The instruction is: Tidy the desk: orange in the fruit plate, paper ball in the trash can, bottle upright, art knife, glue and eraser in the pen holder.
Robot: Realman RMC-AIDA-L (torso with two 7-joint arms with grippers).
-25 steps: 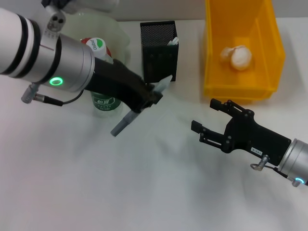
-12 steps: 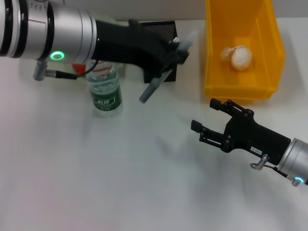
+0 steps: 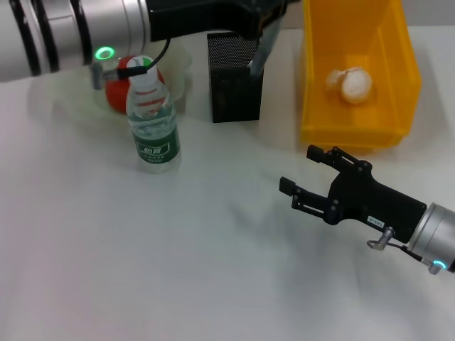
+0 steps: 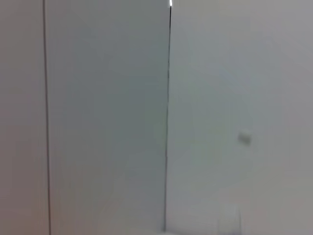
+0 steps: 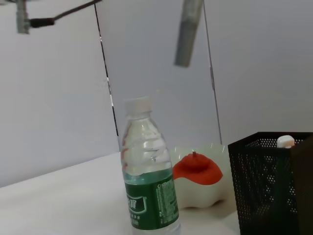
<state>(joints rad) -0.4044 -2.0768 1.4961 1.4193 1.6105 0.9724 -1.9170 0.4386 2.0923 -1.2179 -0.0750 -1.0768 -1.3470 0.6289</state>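
The right claw (image 3: 307, 175) is held nearest, low over the white tabletop (image 3: 178, 270), its fingers spread apart and gripping nothing. Farther back, the bottle (image 3: 151, 117) stands upright with its cap on. Behind it, the orange (image 3: 117, 89) lies in the fruit plate (image 3: 181, 74). The black mesh pen holder (image 3: 233, 78) stands beside the plate, a white-tipped item showing inside it. To its right, the paper ball (image 3: 350, 84) rests in the yellow trash can (image 3: 354, 128). Farthest back, the left claw (image 3: 266, 11) is positioned higher than the pen holder, closed around the grey art knife (image 3: 261, 51), which hangs to the side of the holder's opening.
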